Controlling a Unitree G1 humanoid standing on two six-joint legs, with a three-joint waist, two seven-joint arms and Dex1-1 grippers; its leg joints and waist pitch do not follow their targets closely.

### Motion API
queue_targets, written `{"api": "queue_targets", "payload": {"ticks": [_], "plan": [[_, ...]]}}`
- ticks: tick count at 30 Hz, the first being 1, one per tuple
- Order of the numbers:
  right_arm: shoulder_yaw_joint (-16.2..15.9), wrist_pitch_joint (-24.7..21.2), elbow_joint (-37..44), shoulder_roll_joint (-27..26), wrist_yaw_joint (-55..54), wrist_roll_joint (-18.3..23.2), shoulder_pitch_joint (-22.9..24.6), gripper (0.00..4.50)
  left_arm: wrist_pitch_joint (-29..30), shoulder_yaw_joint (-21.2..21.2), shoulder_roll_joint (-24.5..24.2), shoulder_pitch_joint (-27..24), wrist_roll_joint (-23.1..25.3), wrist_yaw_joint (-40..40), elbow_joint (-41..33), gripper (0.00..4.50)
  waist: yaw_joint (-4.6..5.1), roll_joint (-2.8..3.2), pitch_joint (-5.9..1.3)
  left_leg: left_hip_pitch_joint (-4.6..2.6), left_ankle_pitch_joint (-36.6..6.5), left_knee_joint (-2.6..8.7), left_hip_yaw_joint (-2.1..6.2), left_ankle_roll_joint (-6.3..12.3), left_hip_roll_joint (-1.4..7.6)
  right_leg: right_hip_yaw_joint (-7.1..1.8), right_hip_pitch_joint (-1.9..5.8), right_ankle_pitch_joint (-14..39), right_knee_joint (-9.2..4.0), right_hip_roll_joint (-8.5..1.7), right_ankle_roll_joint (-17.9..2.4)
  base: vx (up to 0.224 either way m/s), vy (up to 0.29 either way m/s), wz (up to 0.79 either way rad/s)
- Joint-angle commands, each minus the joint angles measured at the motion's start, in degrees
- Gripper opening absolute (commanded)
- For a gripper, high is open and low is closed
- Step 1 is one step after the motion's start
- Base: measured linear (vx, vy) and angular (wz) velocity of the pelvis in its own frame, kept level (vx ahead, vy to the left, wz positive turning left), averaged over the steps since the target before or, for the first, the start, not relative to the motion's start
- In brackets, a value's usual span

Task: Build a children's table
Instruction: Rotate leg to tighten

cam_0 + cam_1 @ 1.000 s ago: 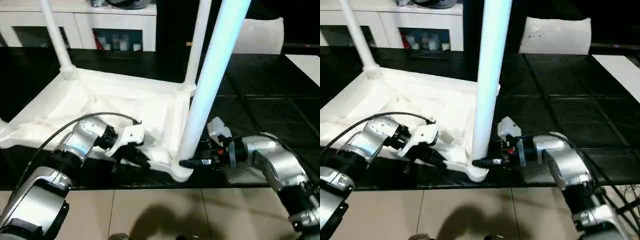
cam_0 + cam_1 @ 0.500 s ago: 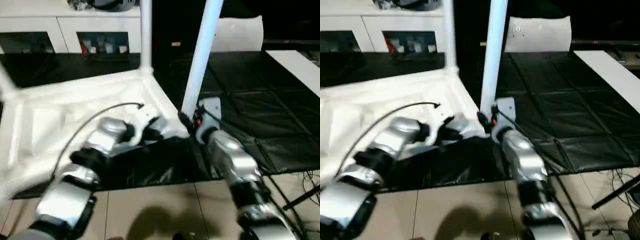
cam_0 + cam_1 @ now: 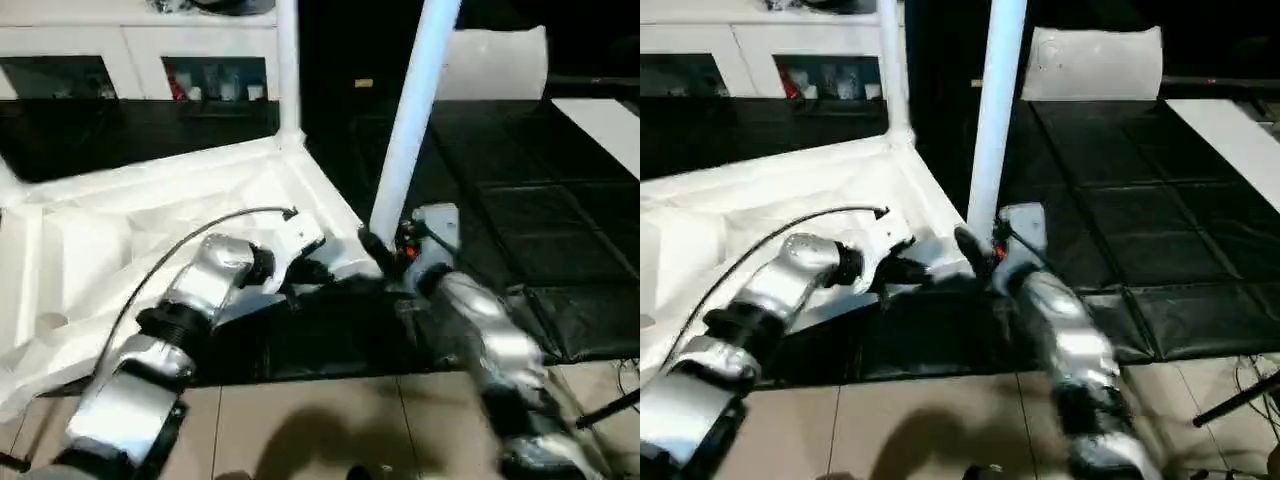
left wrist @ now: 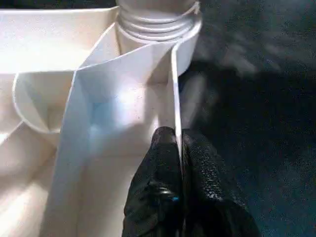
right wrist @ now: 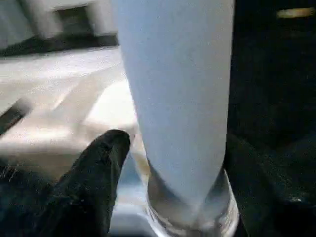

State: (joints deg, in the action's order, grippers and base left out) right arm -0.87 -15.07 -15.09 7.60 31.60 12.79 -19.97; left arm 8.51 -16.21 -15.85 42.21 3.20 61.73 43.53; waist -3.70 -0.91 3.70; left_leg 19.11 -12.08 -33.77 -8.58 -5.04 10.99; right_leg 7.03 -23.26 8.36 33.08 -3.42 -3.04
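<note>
Black table cover (image 3: pixel 520 250) under upturned table top (image 3: pixel 150 240). Left fingers (image 4: pixel 170 163) pinch rim wall. Right fingers (image 5: pixel 106 153) straddle leg (image 3: pixel 410 130) base, not clamped. Risk: leg cross-threads, tilts, or top slides if pinch slips.

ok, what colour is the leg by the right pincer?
White, the leg; clearest in the right eye view.

The left arm is extended from the lower left toward the middle of the head views, and its left gripper (image 4: pixel 178 163) is seen with the two black fingers (image 4: pixel 160 163) pressed together on a thin white rim of the table top (image 4: pixel 174 89). The right arm is reached in from about 5 o'clock, and the right gripper (image 5: pixel 173 163) is held with its fingers (image 5: pixel 101 163) spread, one on each side of the base of an upright leg (image 5: pixel 175 74).
</note>
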Motion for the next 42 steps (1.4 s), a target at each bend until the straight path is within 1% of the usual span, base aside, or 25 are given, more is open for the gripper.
{"api": "queue_targets", "payload": {"ticks": [1,3,4,6,8,9,10,12,13,14,15,16,17,18,19,20,23,26,27,30,33,35,39,40,42], "plan": [[-3.87,-1.41,2.39,1.69,7.21,1.46,0.64,3.6,-4.4,-1.96,-0.15,0.49,-0.76,6.2,-2.8,0.0,-0.31,0.11,-3.99,0.76,-3.98,3.52,-0.1,6.85,1.77,-3.57,4.38,15.98,-3.98,-5.17,-7.02,0.0,0.0,0.0],[-4.08,-1.44,3.31,4.15,10.64,1.93,1.01,3.68,-6.02,-2.54,-1.36,0.24,-0.68,8.84,-2.88,0.0,-0.38,0.06,-3.74,0.63,-5.45,3.59,-0.15,6.07,1.62,-3.48,4.34,20.07,-4.54,-5.17,-5.88,0.0,0.0,0.0],[-4.33,-1.17,3.8,6.09,13.3,2.11,1.22,3.93,-7.28,-3.01,-2.31,0.09,-0.57,10.83,-2.88,0.0,-0.59,0.01,-3.7,0.53,-5.78,3.56,-0.23,5.83,1.59,-3.57,4.29,21.93,-4.77,-5.15,-4.83,0.0,0.0,0.0],[-4.99,-0.53,4.51,9.85,18.76,2.31,1.46,3.93,-9.97,-3.91,-4.11,-0.14,-0.66,15.13,-2.83,0.0,-1.09,0.2,-3.52,0.17,-6.86,3.63,-0.28,5.64,1.78,-3.54,3.89,24.05,-5.14,-5.2,-4.28,0.0,0.0,0.0],[-5.28,-0.28,4.64,11.01,20.6,2.35,1.46,3.93,-10.76,-4.15,-4.62,-0.17,-0.83,16.62,-2.78,0.0,-1.63,0.17,-3.61,-0.14,-7.09,3.7,-0.31,5.27,2.07,-3.62,3.62,23.74,-5.03,-5.24,-4.57,0.0,0.0,0.0],[-5.9,-0.22,4.9,12.8,23.73,2.9,1.42,3.93,-11.78,-4.49,-5.27,-0.15,-1.32,18.99,-2.79,0.0,-1.85,0.29,-3.66,-0.28,-6.97,3.77,-0.27,4.9,2.33,-3.69,3.47,22.23,-4.73,-5.29,-5.51,0.0,0.0,0.0],[-6.49,-0.29,4.98,14.54,27.42,3.71,1.23,3.93,-12.59,-4.94,-5.98,-0.1,-1.81,21.75,-2.84,0.0,-2.01,0.21,-3.69,-0.08,-6.9,3.77,-0.21,5.17,2.4,-3.66,3.75,20.41,-4.43,-5.26,-6.31,0.0,0.0,0.0],[-7.25,-0.6,4.74,16.68,32.97,4.94,0.69,3.93,-13.4,-5.75,-7.06,0.04,-2.08,25.46,-2.97,0.0,-2.39,0.09,-3.73,0.36,-6.51,3.71,-0.25,5.77,2.49,-3.67,4.01,18.73,-4.03,-5.23,-6.74,0.0,0.0,0.0],[-7.95,-0.68,4.39,17.62,35.48,5.19,0.19,3.93,-13.87,-6.23,-7.55,0.21,-1.9,26.99,-2.81,0.0,-2.63,0.06,-3.8,0.25,-5.98,3.66,-0.27,5.75,2.55,-3.72,3.88,17.8,-3.89,-5.32,-7.02,0.0,0.0,0.0],[-9.31,-1.51,3.62,18.75,38.39,5.11,-0.77,3.93,-14.89,-6.96,-8.12,0.47,-1.44,28.58,-2.49,0.0,-2.63,-0.12,-3.82,0.33,-5.98,3.61,-0.3,5.81,2.47,-3.66,3.95,17.67,-3.78,-5.28,-7.21,0.0,0.0,0.0],[-9.85,-1.86,3.31,19.15,39.37,5.03,-1.15,3.77,-15.3,-7.23,-8.31,0.58,-1.26,29.1,-2.34,0.0,-2.66,-0.12,-3.77,0.59,-6.0,3.62,-0.28,5.95,2.31,-3.53,4.18,18.45,-3.81,-5.22,-7.04,0.0,0.0,0.0],[-11.35,-1.93,2.7,20.04,42.25,4.76,-2.01,3.77,-16.37,-7.91,-8.67,0.95,-0.43,29.84,-1.88,0.0,-2.7,-0.29,-3.62,0.53,-6.11,3.6,-0.39,5.75,2.32,-3.52,3.96,20.14,-4.14,-5.31,-6.43,0.0,0.0,0.0],[-11.48,-1.92,2.65,20.12,42.5,4.73,-2.08,3.77,-16.47,-7.96,-8.69,0.98,-0.35,29.91,-1.83,0.0,-2.79,-0.21,-3.64,0.41,-6.28,3.54,-0.41,5.62,2.26,-3.48,3.93,21.0,-4.17,-5.33,-6.3,0.0,0.0,0.0],[-11.96,-1.81,2.43,20.4,43.41,4.59,-2.39,3.77,-17.04,-8.15,-8.78,1.12,-0.1,30.27,-1.6,0.0,-2.87,-0.45,-3.6,0.41,-6.08,3.59,-0.48,5.45,2.31,-3.55,3.87,22.05,-4.27,-5.34,-5.82,0.0,0.0,0.0],[-12.45,-1.95,2.14,20.67,44.65,4.45,-2.84,3.64,-17.48,-8.53,-8.96,1.28,-0.1,30.54,-1.37,0.0,-3.03,-0.37,-3.62,0.39,-6.08,3.61,-0.42,5.28,2.33,-3.49,3.84,22.82,-4.34,-5.4,-5.56,0.0,0.0,0.0],[-12.81,-1.99,1.82,20.8,45.53,4.28,-3.32,3.47,-17.87,-8.65,-9.05,1.38,-0.03,30.71,-1.21,0.0,-3.04,-0.37,-3.64,0.41,-5.87,3.63,-0.41,5.13,2.36,-3.51,3.84,22.8,-4.31,-5.42,-5.46,0.0,0.0,0.0],[-13.84,-2.01,0.81,21.28,48.05,4.55,-4.72,3.3,-18.68,-9.71,-9.56,1.71,-0.68,30.77,-0.94,0.0,-3.08,-0.46,-3.61,0.46,-5.95,3.66,-0.37,4.97,2.42,-3.49,3.8,22.33,-4.21,-5.34,-5.64,0.0,0.0,0.0],[-14.31,-2.69,0.4,21.36,49.77,5.06,-5.48,2.96,-18.81,-10.13,-9.75,1.89,-1.01,30.77,-0.78,0.0,-3.21,-0.53,-3.63,0.51,-5.52,3.62,-0.38,4.92,2.4,-3.54,3.83,21.7,-4.07,-5.32,-5.54,0.0,0.0,0.0],[-14.89,-3.04,0.11,21.4,50.96,5.19,-5.98,2.92,-19.39,-10.35,-9.87,2.09,-1.08,30.77,-0.33,0.0,-3.19,-0.71,-3.56,0.59,-5.24,3.62,-0.39,5.0,2.33,-3.53,3.85,21.83,-4.02,-5.31,-5.37,0.0,0.0,0.0],[-15.28,-3.22,-0.14,21.14,51.56,5.22,-6.32,2.52,-19.93,-10.58,-9.93,2.32,-1.11,30.77,0.21,0.0,-3.24,-0.45,-3.47,0.5,-5.46,3.67,-0.38,4.87,2.39,-3.51,3.71,22.48,-4.21,-5.32,-5.26,0.0,0.0,0.0],[-15.44,-3.49,-0.22,20.95,51.93,5.38,-6.38,2.47,-20.0,-10.73,-9.92,2.46,-1.28,30.77,0.45,0.0,-3.29,-0.42,-3.48,0.49,-5.7,3.69,-0.35,4.59,2.39,-3.5,3.73,22.67,-4.21,-5.34,-5.19,0.0,0.0,0.0],[-15.5,-3.63,-0.08,20.86,51.94,5.47,-6.27,2.21,-19.97,-10.55,-9.82,2.5,-1.25,30.77,0.58,0.0,-3.35,-0.3,-3.47,0.46,-5.87,3.7,-0.36,4.43,2.36,-3.5,3.73,22.96,-4.27,-5.36,-5.03,0.0,0.0,0.0],[-14.4,-6.16,1.49,19.43,49.38,6.87,-4.51,2.14,-16.1,-7.52,-7.8,2.69,-2.55,29.1,0.81,0.0,-3.43,-0.31,-3.49,0.39,-5.93,3.72,-0.37,4.18,2.36,-3.45,3.77,22.99,-4.37,-5.33,-4.93,0.0,0.0,0.0],[-13.83,-6.82,1.8,18.73,48.02,7.3,-4.04,2.11,-15.18,-7.08,-7.38,2.79,-2.63,27.8,0.76,0.0,-3.34,-0.42,-3.43,0.49,-5.87,3.74,-0.43,4.19,2.33,-3.48,3.83,23.05,-4.45,-5.27,-4.9,0.0,0.0,0.0],[-12.54,-8.16,2.8,15.91,41.63,6.98,-2.37,2.11,-11.99,-6.12,-5.98,3.41,-2.47,22.5,1.25,0.0,-3.28,-0.41,-3.24,0.34,-6.61,3.79,-0.36,3.49,2.19,-3.4,3.59,25.09,-4.68,-5.29,-4.2,0.0,0.0,0.0]]}}
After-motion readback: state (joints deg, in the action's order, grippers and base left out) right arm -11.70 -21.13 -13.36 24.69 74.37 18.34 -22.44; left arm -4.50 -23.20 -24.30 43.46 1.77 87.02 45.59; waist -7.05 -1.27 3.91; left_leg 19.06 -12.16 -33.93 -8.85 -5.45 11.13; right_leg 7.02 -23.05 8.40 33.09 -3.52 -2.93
